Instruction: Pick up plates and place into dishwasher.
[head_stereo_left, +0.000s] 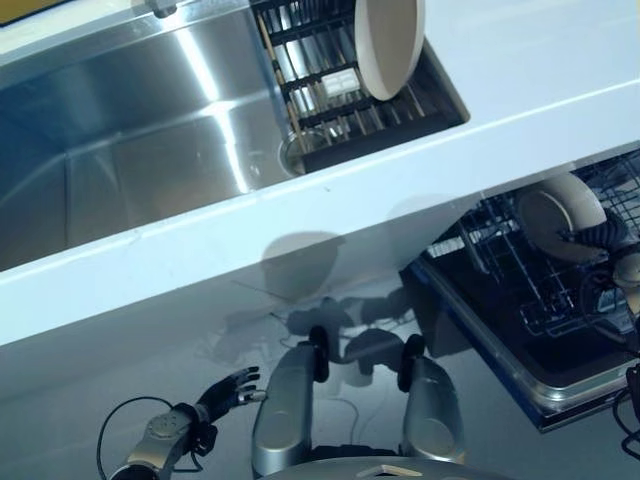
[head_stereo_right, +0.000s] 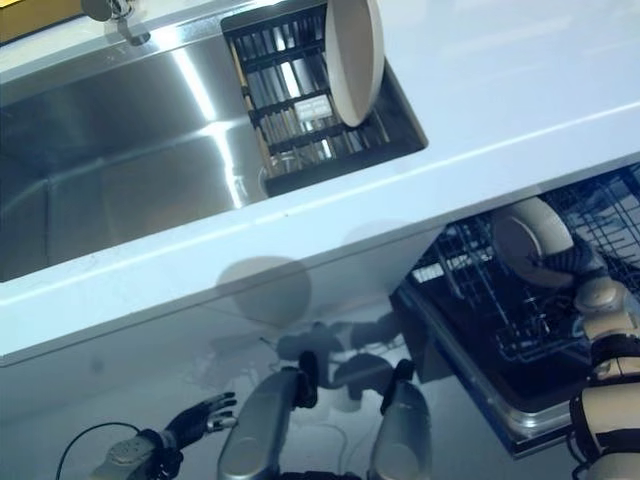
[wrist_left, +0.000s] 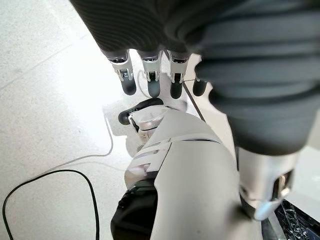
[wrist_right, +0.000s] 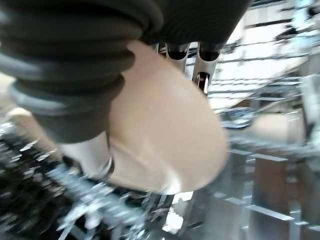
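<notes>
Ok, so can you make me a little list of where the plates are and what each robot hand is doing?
plate one: round beige plate standing on edge in the black rack inside the steel sink
plate two: round beige plate held over the dishwasher's wire rack
right hand: curled on plate two
left hand: low, relaxed, holding nothing

Plate (head_stereo_left: 388, 45) upright in sink rack (head_stereo_left: 330, 85); second plate (head_stereo_left: 560, 215) (right hand (head_stereo_left: 600, 232) gripping) over dishwasher rack (head_stereo_left: 520, 285), lower right.
</notes>
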